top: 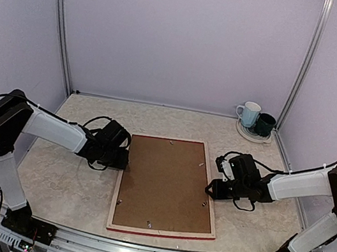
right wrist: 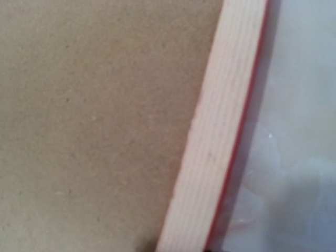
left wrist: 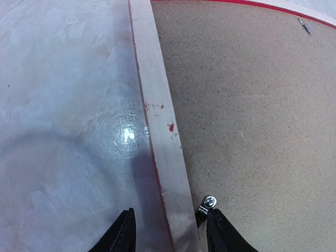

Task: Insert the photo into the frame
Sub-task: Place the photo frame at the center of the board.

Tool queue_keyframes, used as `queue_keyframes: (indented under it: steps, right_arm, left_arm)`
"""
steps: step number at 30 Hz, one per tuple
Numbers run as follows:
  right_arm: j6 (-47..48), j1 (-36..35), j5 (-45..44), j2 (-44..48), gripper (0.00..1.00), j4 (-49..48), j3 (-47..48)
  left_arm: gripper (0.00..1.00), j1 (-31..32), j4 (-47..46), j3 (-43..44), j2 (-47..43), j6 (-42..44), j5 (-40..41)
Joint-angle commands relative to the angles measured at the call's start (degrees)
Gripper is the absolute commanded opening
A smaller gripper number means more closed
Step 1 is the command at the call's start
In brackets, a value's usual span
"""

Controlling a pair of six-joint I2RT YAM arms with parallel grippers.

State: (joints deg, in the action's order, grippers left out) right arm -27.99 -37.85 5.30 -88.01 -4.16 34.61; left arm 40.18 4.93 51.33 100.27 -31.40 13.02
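lying back side up on the pale marbled worktop [top: 69, 180], the frame [top: 160, 232] sits roughly centred between the two arms. pale wood rails face up, and a thin red line shows along the outer edges. brown backing board [top: 165, 184] fills its opening, flush inside the rails. small metal clips are dotted round the board edge; one clip [left wrist: 207, 203] shows clearly in the left wrist view, just inside the left rail. whether the photo lies under the board cannot be told.

left claw [top: 121, 157]: low over the frame's left rail, about a third of the way along it from the far end. released, jaws apart and astride the rail. one finger [left wrist: 122, 236] is over bare worktop. the other finger [left wrist: 223, 236] is over the board, just beside the clip. a gap shows between the outer finger and the rail.

right claw [top: 213, 188]: at the frame's right rail, near its middle. the wrist view is very close and blurred, showing mostly rail, board and worktop. its jaws are partly open.

far right corner: white mug [top: 247, 113] and dark mug [top: 264, 123] stand side by side on a plate [top: 251, 137], well apart from the frame.
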Motion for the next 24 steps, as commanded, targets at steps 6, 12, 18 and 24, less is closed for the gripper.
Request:
queue_keyframes:
  steps: [6,12,18,24]
  right_arm:
    - [-0.2,0.0,-0.3,-1.3,0.28,-0.5,0.2]
    - [-0.4,0.0,0.2,-2.2,0.28,-0.9,0.1]
    - [-0.4,0.0,0.4,-2.5,0.28,-1.0,0.2]
    - [-0.4,0.0,0.4,-2.8,0.27,-0.7,0.5]
  left_arm:
    - [0.46,0.1,2.4,0.6,1.4,2.5,0.5]
    - [0.47,-0.6,2.3,0.3,0.9,2.9,0.6]
    - [0.46,0.0,3.7,2.0,1.8,3.8,3.1]
    - [0.41,1.6,6.0,3.9,4.5,4.8,8.5]
